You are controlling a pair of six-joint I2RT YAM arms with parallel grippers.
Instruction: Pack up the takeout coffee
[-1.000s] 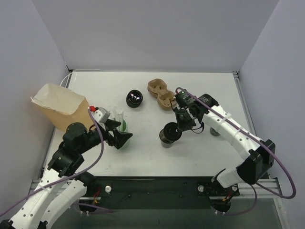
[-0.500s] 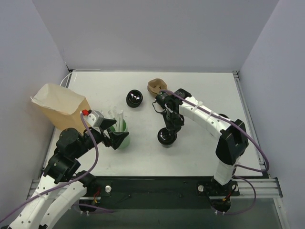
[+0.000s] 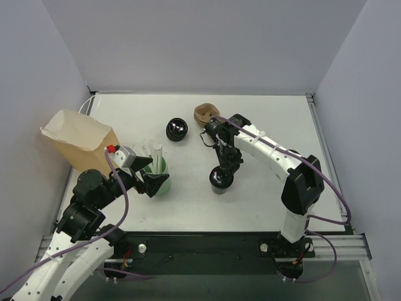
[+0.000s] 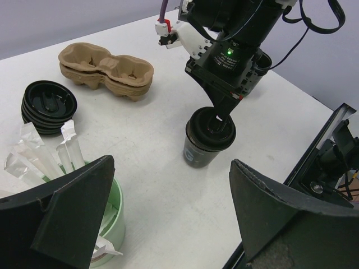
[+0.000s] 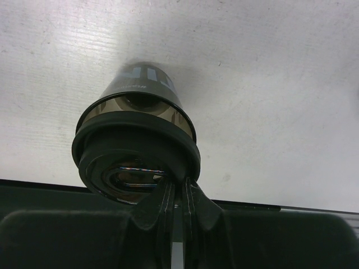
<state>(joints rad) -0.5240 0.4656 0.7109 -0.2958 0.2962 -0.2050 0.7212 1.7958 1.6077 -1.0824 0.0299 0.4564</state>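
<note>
R arm has swung in: R tool (image 4: 220,114) pressed together, tips on lid (image 4: 211,130) of takeout coffee (image 3: 220,180), which stands right below it on surface (image 3: 188,210). Prob. seating the lid; packing not begun. L tool (image 4: 174,207) spread, beside green cup (image 4: 115,216).

Left arm (image 3: 47,273) and right arm (image 3: 276,160): white shells, black joints, purple cables (image 4: 164,7) alongside. Red plug (image 3: 111,148) behind the left gripper (image 3: 158,174); green light (image 4: 229,52) behind the right gripper (image 4: 220,114).
</note>
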